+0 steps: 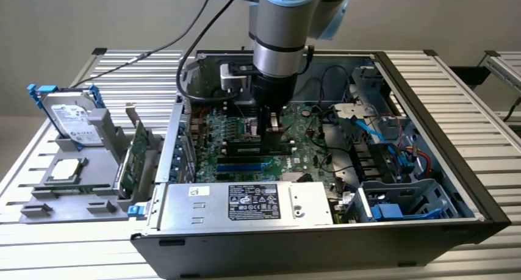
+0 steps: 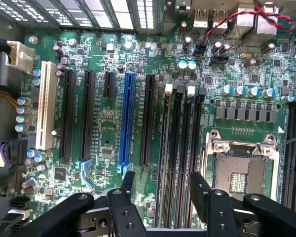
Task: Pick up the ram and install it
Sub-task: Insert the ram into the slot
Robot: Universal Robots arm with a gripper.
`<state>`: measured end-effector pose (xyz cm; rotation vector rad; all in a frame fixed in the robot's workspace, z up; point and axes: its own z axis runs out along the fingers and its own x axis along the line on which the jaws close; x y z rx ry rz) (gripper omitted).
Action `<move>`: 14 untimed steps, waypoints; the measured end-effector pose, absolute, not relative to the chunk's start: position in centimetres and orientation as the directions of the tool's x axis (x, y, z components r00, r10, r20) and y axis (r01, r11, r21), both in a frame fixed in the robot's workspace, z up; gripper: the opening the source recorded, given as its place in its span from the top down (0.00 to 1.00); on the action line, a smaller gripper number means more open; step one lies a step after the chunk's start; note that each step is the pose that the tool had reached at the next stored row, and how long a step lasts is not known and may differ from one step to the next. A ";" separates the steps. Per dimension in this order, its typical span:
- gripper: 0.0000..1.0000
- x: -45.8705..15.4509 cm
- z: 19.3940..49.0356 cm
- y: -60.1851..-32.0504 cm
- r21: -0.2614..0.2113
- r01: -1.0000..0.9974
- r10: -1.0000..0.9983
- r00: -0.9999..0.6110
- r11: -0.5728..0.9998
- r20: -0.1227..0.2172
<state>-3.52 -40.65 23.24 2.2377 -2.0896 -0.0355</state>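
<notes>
My gripper reaches down into the open computer case, just above the green motherboard. In the wrist view the gripper is open and its black fingers hold nothing. Several long black memory slots with white end clips run away from the fingers. The leftmost of these slots lies almost on the line between the fingertips. Whether the ram stands edge-on in that slot I cannot tell.
Beside the memory slots are the open CPU socket, a blue expansion slot and a white one. In the exterior view, the power supply fills the case's near side. A grey holder with a hard drive and a green card stands at the left.
</notes>
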 end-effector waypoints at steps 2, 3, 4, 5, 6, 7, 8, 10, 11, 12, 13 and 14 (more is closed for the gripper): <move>0.43 -3.5 23.7 -40.7 0.075 -0.995 -0.997 0.070 -0.067 0.037; 0.43 -3.5 23.9 -40.7 0.075 -0.995 -0.997 0.070 -0.067 0.037; 0.43 -3.5 24.1 -40.7 0.076 -0.995 -0.997 0.070 -0.067 0.037; 0.45 -3.5 24.2 -40.7 0.076 -0.995 -0.997 0.070 -0.067 0.037; 0.45 -3.5 24.2 -40.7 0.076 -0.995 -0.997 0.070 -0.067 0.037; 0.51 -3.5 24.2 -40.7 0.076 -0.995 -0.997 0.070 -0.067 0.037; 0.58 -3.5 24.2 -40.7 0.076 -0.995 -0.997 0.070 -0.067 0.037; 0.64 -3.5 24.2 -40.7 0.076 -0.995 -0.997 0.070 -0.067 0.037; 0.70 -3.5 24.2 -40.7 0.076 -0.995 -0.997 0.070 -0.067 0.037; 0.76 -3.5 24.2 -40.7 0.076 -0.995 -0.997 0.070 -0.067 0.037; 0.76 -3.5 24.2 -40.7 0.076 -0.995 -0.997 0.070 -0.067 0.037; 0.82 -3.5 24.2 -40.7 0.076 -0.995 -0.997 0.070 -0.067 0.037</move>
